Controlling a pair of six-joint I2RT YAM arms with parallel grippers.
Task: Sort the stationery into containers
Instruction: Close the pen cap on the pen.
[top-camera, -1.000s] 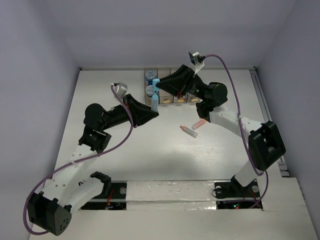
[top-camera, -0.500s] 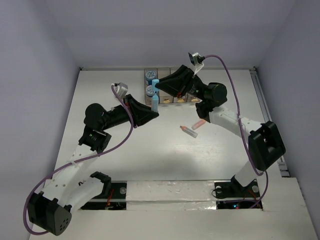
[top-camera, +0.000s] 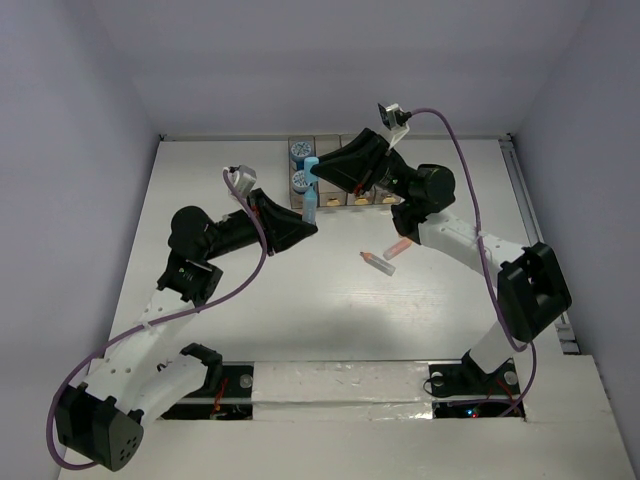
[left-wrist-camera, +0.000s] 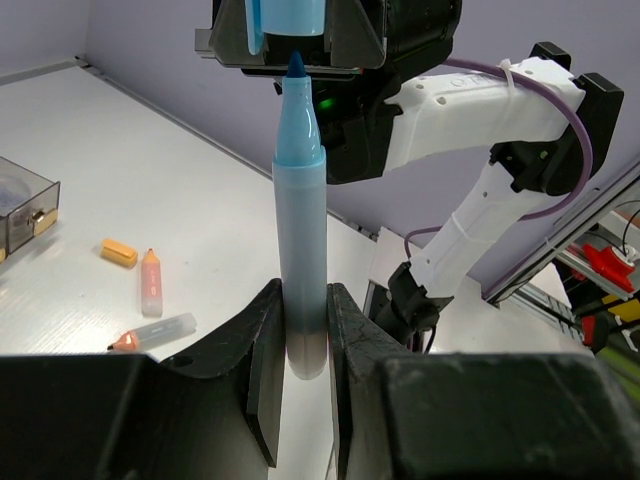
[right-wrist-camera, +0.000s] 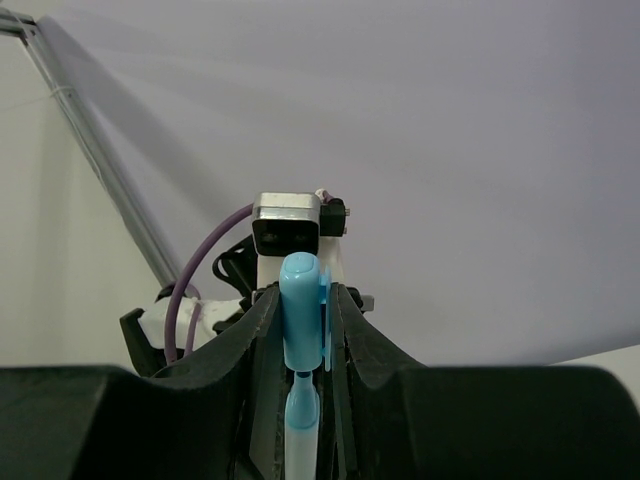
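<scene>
Your light-blue pen (left-wrist-camera: 300, 230) stands upright in the centre of the left wrist view, its dark tip bare and pointing at the cap (left-wrist-camera: 285, 15) directly above. Tip and cap mouth are very near; whether they touch I cannot tell. In the top view the pair sits just above centre, at the near left end of the bins (top-camera: 327, 142).

The left gripper (left-wrist-camera: 300, 345) is closed tight on the pen's lower barrel, one finger on each side. The right gripper (right-wrist-camera: 302, 335) is clamped just as tightly on the cap, which fills the middle of its own wrist view with the pen's tip under it.

You are in a two-handed step on this one pen. Since the job is sorting, I judge that you are capping it before it goes into a bin. The next move calls for keeping cap and tip on one line and closing the gap straight along the barrel. Any tilt would jam the tip against the cap's rim.

The left arm reaches from the lower left of the top view up toward centre. The right arm arches in from the lower right, over the bins, with its wrist pointing left at the pen.

Two blue-topped rolls (top-camera: 298, 152) already lie in the leftmost bin. Loose sticks (top-camera: 378, 262) wait on the table (top-camera: 300, 320) right of centre.
</scene>
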